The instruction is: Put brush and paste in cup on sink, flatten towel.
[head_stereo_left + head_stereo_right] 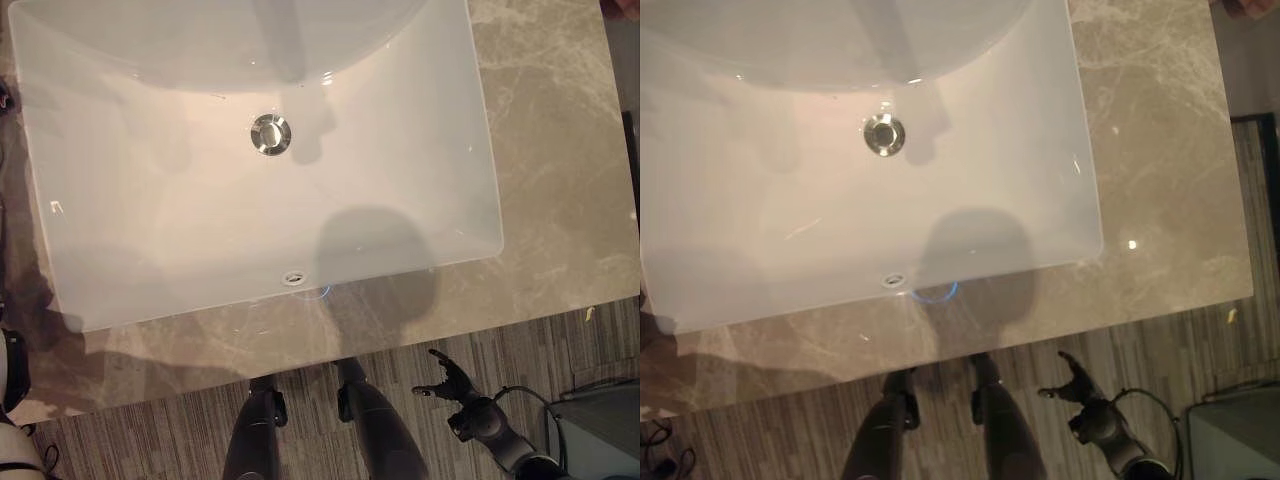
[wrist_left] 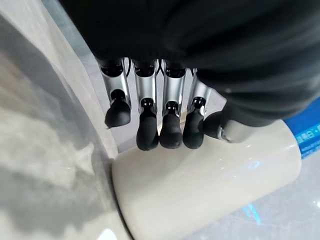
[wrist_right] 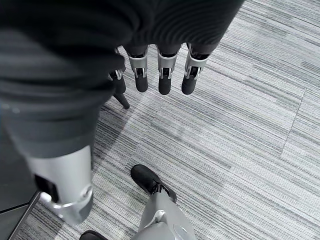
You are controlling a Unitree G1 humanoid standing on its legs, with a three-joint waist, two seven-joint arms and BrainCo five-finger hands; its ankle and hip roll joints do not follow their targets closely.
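Sink (image 1: 420, 230): a white rectangular basin is seen from above, set into the countertop directly ahead of the robot; its bowl is bare and glossy.
Right hand (image 1: 447, 382): it is held low, in front of the counter's near edge and to the right, over the floor. The fingers (image 3: 165, 75) are extended straight with the dark tips pointing down, and the thumb is spread apart from them. Nothing is grasped; the hand is relaxed and empty.
Left hand (image 2: 160, 105): in its wrist view the fingers hang side by side, curled in towards the thumb. The hand is closed.
Beyond the left hand: a cream rounded cup (image 2: 200, 185) is seen just past the fingertips; whether it is touched cannot be told. The stone countertop lies under its base.
Beyond the right hand: striped grey carpet (image 3: 240, 140) lies below the fingertips, well apart from them.
Drain (image 1: 270, 133): a round chrome fitting is set in the bowl's floor, towards the far side.
Overflow hole (image 1: 293, 278): a small metal-ringed opening is set in the near wall of the basin.
Countertop (image 1: 550, 160): beige veined stone surrounds the basin, widest on the right side.
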